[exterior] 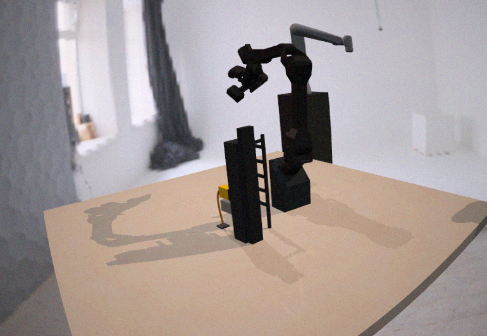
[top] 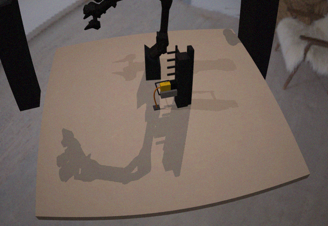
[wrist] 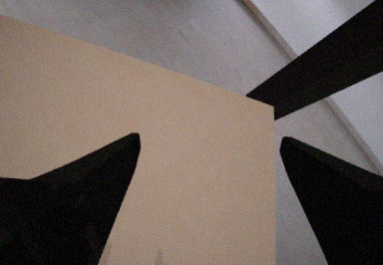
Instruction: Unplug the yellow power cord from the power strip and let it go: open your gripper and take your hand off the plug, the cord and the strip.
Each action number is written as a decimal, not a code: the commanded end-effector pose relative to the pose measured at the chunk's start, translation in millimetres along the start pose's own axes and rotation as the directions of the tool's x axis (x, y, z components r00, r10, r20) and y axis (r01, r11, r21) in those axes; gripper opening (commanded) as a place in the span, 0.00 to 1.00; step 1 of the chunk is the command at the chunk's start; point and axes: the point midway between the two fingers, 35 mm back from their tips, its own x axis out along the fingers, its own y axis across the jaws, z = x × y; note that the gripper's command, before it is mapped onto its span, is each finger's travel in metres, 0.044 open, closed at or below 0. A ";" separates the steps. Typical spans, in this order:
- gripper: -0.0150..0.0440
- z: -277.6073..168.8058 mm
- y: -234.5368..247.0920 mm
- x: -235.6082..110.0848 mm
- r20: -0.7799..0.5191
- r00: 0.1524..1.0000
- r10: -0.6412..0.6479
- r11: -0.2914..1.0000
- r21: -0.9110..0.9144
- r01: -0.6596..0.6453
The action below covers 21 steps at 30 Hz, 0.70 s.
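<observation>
Robot hand released, raised far left above the counter.
Only the top view shows the yellow plug seated in the grey strip; a black tower half hides it in the exterior view.

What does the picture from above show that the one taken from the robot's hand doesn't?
Only the top view shows the yellow plug, its orange cord, the grey power strip and the whole arm, raised well away from them. Only the wrist view shows the fingers close up, spread wide with nothing between. Both show the tan table and a dark post.
</observation>
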 end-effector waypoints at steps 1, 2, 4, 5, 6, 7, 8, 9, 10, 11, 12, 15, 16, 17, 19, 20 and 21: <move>0.89 0.1 1.1 -0.2 0.000 1.000 0.002 1.000 0.001 -0.002; 0.84 0.3 4.4 -1.0 0.000 1.000 0.009 1.000 0.003 -0.009; 0.75 1.0 17.5 -4.1 -0.001 0.999 0.036 0.999 0.014 -0.036; 0.71 1.2 27.4 -6.5 -0.003 0.998 0.057 0.998 0.021 -0.057; 0.67 1.2 39.2 -9.4 -0.005 0.997 0.081 0.996 0.031 -0.081; 0.62 1.0 51.1 -12.4 -0.009 0.994 0.106 0.994 0.040 -0.105; 0.58 1.4 64.6 -15.7 -0.014 0.991 0.130 0.991 0.046 -0.129; 0.53 1.3 78.7 -19.2 -0.020 0.988 0.155 0.987 0.052 -0.154; 0.53 0.6 92.7 -22.8 -0.027 0.983 0.180 0.982 0.059 -0.178; 0.53 -0.1 108.7 -27.0 -0.037 0.978 0.206 0.977 0.064 -0.203; 0.53 -1.0 125.8 -31.4 -0.048 0.972 0.232 0.971 0.067 -0.228; 0.53 -8.3 175.9 -45.2 -0.093 0.949 0.302 0.952 0.080 -0.295; 0.53 -12.2 191.9 -50.0 -0.111 0.940 0.323 0.945 0.085 -0.315; 0.53 -16.8 207.7 -54.9 -0.131 0.930 0.343 0.938 0.092 -0.333; 0.53 -28.1 238.0 -64.9 -0.174 0.909 0.378 0.925 0.107 -0.364; 0.53 -34.7 252.5 -70.1 -0.197 0.898 0.393 0.919 0.116 -0.377; 0.53 -42.6 267.9 -75.8 -0.224 0.885 0.408 0.912 0.126 -0.389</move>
